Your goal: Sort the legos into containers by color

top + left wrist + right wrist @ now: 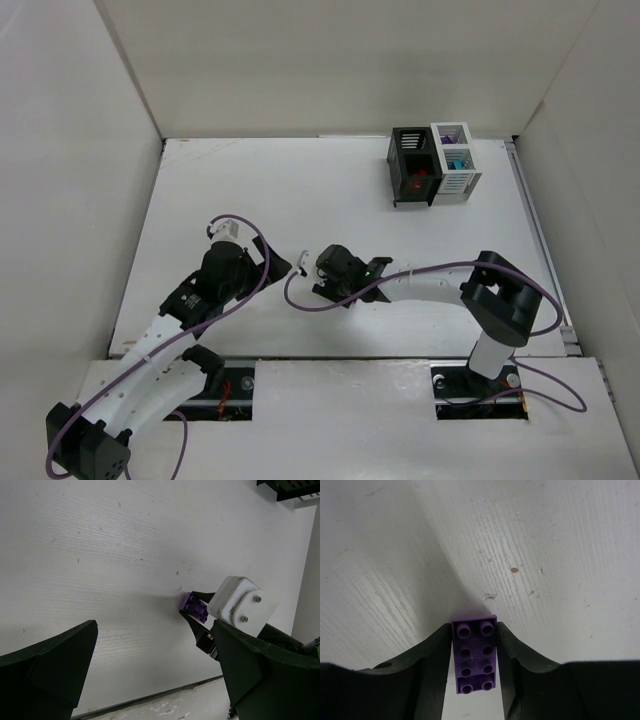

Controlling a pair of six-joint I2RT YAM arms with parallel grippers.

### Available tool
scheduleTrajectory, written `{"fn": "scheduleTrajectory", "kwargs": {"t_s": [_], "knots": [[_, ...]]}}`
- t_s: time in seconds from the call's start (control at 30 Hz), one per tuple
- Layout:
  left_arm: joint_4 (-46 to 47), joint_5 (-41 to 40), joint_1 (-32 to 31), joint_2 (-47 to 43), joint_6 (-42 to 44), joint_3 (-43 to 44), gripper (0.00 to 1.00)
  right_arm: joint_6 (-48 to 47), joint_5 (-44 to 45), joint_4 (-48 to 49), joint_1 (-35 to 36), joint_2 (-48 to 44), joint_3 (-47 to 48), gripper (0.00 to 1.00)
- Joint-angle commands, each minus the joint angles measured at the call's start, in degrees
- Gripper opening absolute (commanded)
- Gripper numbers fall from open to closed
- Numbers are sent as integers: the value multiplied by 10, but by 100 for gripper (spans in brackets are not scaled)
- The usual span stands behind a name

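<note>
One purple lego [474, 655], a two-by-four studded brick, sits between my right gripper's [474, 636] black fingers, which are shut on its long sides right at the table surface. In the left wrist view the same lego [196, 607] shows at the right gripper's tip. My left gripper [155, 630] is open and empty, just left of it. In the top view both grippers meet mid-table, left [277, 264] and right [305, 263]. The containers [433, 165] stand at the far right: a black bin [410, 150] holding a red lego [418, 185], and white bins holding a cyan lego [458, 163] and a purple one.
White walls enclose the table [300, 190] on the left, back and right. A purple cable [300, 300] loops below the right gripper. The containers' corner [290, 487] shows at the top right of the left wrist view.
</note>
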Motion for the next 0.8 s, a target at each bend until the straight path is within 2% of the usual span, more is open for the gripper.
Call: {"fn": "scheduleTrajectory", "kwargs": {"t_s": [0.0,0.17,0.2,0.23,0.5,0.6,0.73,0.77], "knots": [[16,-9,-3,-3,10,26,100,9,-10,9,4,10,16,43],[11,-14,-3,-3,10,26,100,28,-10,4,4,-1,4,33],[11,-14,-3,-3,10,26,100,34,-10,4,4,-1,4,26],[11,-14,-3,-3,10,26,100,40,-5,4,4,-7,4,24],[16,-25,-3,10,15,36,100,50,16,15,-16,-63,11,18],[31,-30,-3,34,15,41,100,56,-3,21,-67,-106,34,17],[66,-35,-3,87,28,63,100,56,-41,53,-170,-150,69,17],[72,-35,-3,101,37,72,100,56,-53,53,-215,-150,94,17]]}}
